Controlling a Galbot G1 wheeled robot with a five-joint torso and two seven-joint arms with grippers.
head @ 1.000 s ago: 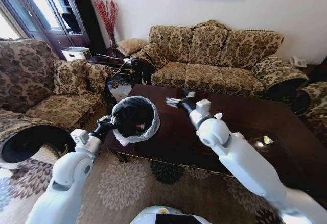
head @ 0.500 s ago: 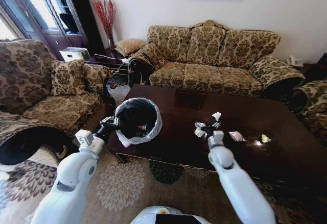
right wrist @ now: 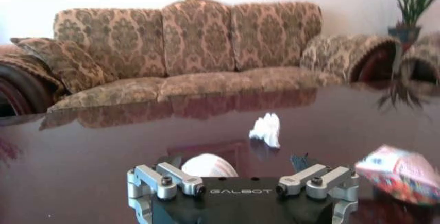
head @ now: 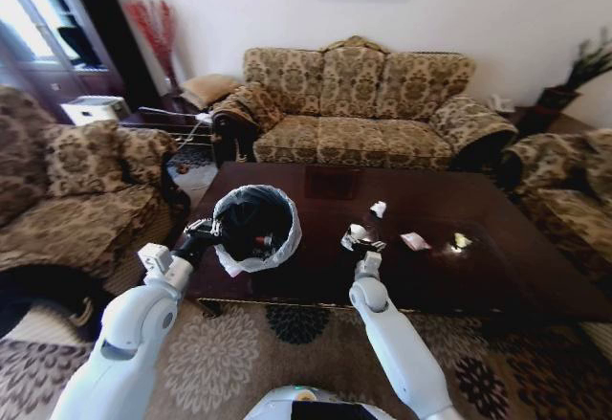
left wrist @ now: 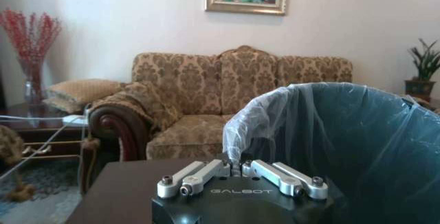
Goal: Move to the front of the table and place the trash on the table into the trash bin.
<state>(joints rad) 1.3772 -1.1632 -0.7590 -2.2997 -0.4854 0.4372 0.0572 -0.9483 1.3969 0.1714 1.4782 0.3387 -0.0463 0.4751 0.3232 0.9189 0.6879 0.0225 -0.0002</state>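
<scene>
The trash bin (head: 254, 226), black with a whitish bag liner, is held at the left end of the table (head: 497, 286). My left gripper (head: 204, 237) is shut on its left rim; the left wrist view shows the gripper (left wrist: 238, 168) clamped on the bag-covered rim of the bin (left wrist: 343, 147). My right gripper (head: 361, 243) hovers low over the table's front half, open, with a white paper cup (right wrist: 209, 166) lying between its fingers. More trash lies beyond: a crumpled white paper (head: 379, 209) (right wrist: 267, 129), a pink wrapper (head: 415, 240) (right wrist: 399, 173) and a small yellowish piece (head: 460, 241).
A patterned sofa (head: 354, 104) stands behind the table, an armchair (head: 81, 190) to the left and another (head: 569, 190) to the right. A small side table (head: 143, 119) sits in the back left corner. A floral rug (head: 229, 353) covers the floor before the table.
The head view has swung to the right. My right gripper has drawn back from the table's far side and dropped to the white cup near the front. The left gripper still holds the bin.
</scene>
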